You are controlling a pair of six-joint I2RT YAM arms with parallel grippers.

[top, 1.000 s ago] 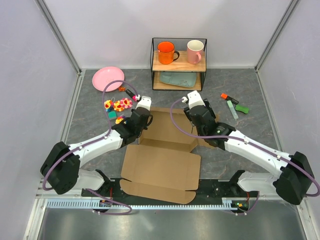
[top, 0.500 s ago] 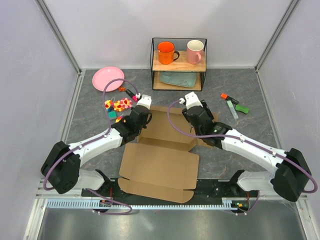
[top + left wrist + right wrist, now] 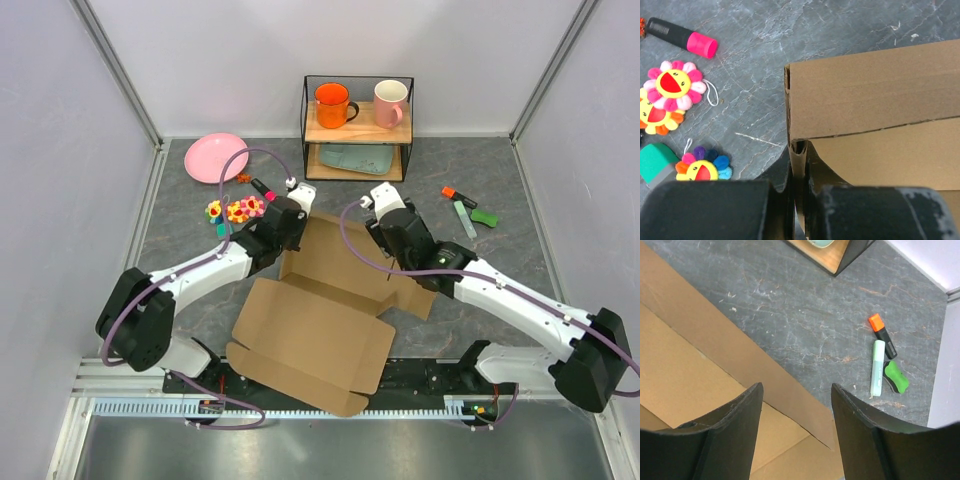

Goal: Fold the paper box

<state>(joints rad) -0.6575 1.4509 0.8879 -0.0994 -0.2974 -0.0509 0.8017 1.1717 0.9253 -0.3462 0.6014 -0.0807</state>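
Top external view, and we have the paper box (image 3: 310, 335) spread open on the grey table (image 3: 175, 230) between the two arms, its near panel reaching down toward the arm bases.

At the far-left corner, the left gripper (image 3: 799, 170) is clamped tight on a raised cardboard edge. The wrist view shows the wall standing upright between its fingers, right at the crease. The right gripper (image 3: 796, 395) hangs over the far-right part of the sheet with its jaws wide apart, holding nothing.

We judge the step in hand to be turning the whole box on the table by that corner. To do it well, we want the pinch kept close to the fold line, the move staying level so the board turns rather than bends, and the free right claw staying clear of the cardboard to let it turn.

That clearance matters, because compared with a second ago the whole sheet has swung. Its near panel now sits skewed toward the left base instead of lying square, and a flap shows out from under the right arm. The left arm has reached farther from its base, carrying the corner with it. The right arm has barely changed.
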